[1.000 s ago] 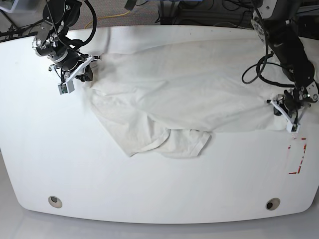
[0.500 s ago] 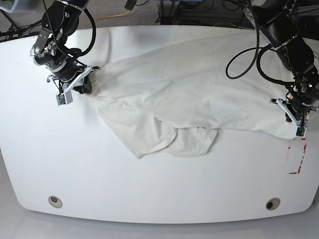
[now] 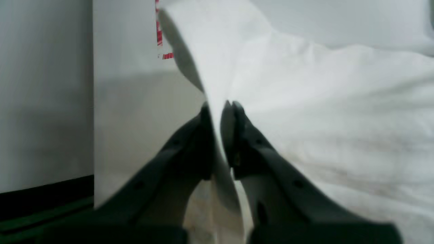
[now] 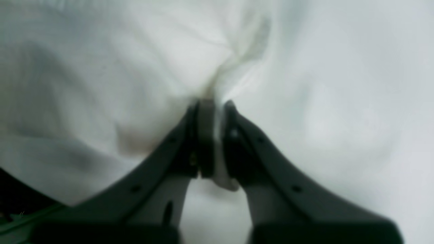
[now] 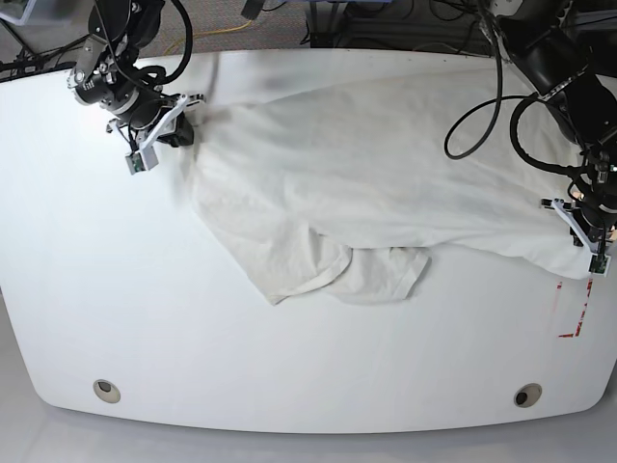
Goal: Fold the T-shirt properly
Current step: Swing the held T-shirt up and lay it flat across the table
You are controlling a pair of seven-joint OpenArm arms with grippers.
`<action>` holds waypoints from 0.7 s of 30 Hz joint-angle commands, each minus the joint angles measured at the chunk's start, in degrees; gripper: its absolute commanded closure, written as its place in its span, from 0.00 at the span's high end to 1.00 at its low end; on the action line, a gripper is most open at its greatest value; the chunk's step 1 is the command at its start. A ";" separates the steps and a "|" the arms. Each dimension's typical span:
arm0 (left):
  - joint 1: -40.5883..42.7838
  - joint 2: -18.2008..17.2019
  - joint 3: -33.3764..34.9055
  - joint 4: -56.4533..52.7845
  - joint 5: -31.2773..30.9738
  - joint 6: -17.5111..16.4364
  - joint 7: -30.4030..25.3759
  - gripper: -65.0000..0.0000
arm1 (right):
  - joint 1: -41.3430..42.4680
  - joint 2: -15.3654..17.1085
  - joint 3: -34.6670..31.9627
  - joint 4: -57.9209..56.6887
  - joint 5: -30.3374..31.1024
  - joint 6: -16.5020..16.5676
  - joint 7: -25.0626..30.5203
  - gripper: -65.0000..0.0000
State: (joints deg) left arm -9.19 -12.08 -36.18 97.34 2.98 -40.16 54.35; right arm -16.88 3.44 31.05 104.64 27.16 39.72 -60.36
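Both the left gripper and right gripper pinch the T-shirt, stretched across the table's far half; spreading seems underway; next, lay it flat before folding

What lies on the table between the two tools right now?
In the base view, only the T-shirt spans the stretch from the right tool to the left tool, each pinching an edge of it; no other object lies between.

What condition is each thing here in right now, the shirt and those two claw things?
T-shirt: spread out but rumpled, unfolded, stretched between both arms.
Left end effector: shut on the T-shirt's edge.
Right end effector: shut on bunched T-shirt fabric.
Table: white, shirt lying on it.
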 commanded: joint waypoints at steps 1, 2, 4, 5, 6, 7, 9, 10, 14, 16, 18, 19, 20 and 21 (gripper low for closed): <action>-0.88 -0.98 -2.01 0.81 -0.21 0.16 -1.03 0.01 | 0.05 0.56 0.73 0.99 3.57 0.28 1.68 0.00; -0.88 -0.98 -2.72 0.64 -0.21 0.16 -1.03 0.01 | -0.04 0.56 0.82 0.99 4.80 0.28 1.68 0.00; -0.96 -0.98 -3.07 0.37 -0.21 0.16 -1.03 0.01 | -0.21 0.65 0.82 0.20 6.38 0.28 1.59 0.00; -0.96 -0.98 -2.98 0.29 -0.21 0.16 -1.03 0.01 | -0.39 1.00 0.82 -0.42 8.05 0.28 1.59 0.00; -0.88 -0.98 -2.98 0.37 -0.21 0.16 -1.03 0.01 | -0.48 1.44 0.82 -0.95 9.37 0.28 1.59 0.00; -0.88 -0.98 -2.98 0.55 -0.21 0.16 -1.03 0.01 | -0.57 1.96 0.82 -1.56 10.86 0.28 1.59 0.00; -0.88 -0.89 -2.98 0.64 -0.21 0.16 -1.03 0.01 | -0.65 3.19 0.82 -3.59 14.29 0.28 1.59 0.00; -0.88 -0.80 -2.98 0.64 -0.21 0.16 -1.03 0.01 | -0.57 3.63 0.82 -4.55 15.35 0.28 1.59 0.00; -1.67 -0.54 -2.63 0.90 -0.21 0.16 -0.94 0.01 | 0.40 6.71 0.56 -10.00 23.00 0.28 1.59 0.00; -3.34 -0.54 -1.31 1.78 0.05 0.16 -0.85 0.01 | 2.95 8.91 0.47 -12.29 26.34 0.28 1.59 0.00; -4.39 0.43 -0.43 2.75 0.14 0.16 -0.85 0.01 | 4.88 10.58 0.38 -14.31 27.39 0.28 1.59 0.00; -4.92 1.39 0.01 3.19 0.23 0.16 -0.85 0.01 | 6.38 11.46 0.38 -15.28 27.48 0.28 1.59 0.00; -5.45 1.92 0.36 3.72 0.23 0.16 -0.85 0.01 | 8.31 12.25 0.38 -16.07 27.13 0.28 1.59 0.00; -6.06 2.45 0.89 4.15 0.23 0.16 -0.85 0.01 | 9.98 13.04 0.38 -17.04 27.04 0.28 1.59 0.00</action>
State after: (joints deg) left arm -13.82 -9.82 -36.01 99.66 3.79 -40.10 54.54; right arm -9.08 14.15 31.07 87.96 52.99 39.64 -60.31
